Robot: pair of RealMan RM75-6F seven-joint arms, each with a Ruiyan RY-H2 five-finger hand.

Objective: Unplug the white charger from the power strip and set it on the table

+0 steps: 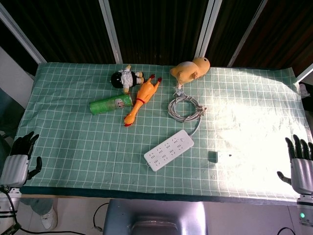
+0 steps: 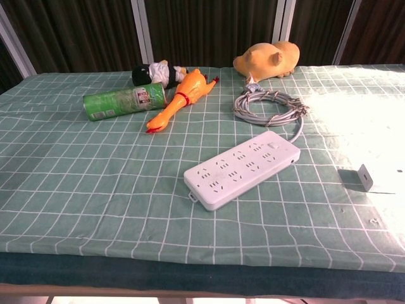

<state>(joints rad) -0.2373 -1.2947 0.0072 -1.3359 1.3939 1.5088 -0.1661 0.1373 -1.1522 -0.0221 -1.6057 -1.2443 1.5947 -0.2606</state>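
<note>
both hands, left hand [image 1: 18,159] and right hand [image 1: 301,166], hang empty with fingers apart off the table edges, since the white charger [image 1: 212,156] lies unplugged beside the power strip [image 1: 169,150].

White charger [image 2: 363,177] unplugged, right of power strip [image 2: 243,167].

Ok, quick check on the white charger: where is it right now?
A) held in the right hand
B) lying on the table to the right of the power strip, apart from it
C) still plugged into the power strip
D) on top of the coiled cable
B: the white charger lies on the green cloth to the right of the power strip, clear of it, and neither the right hand nor the left hand holds anything.
</note>
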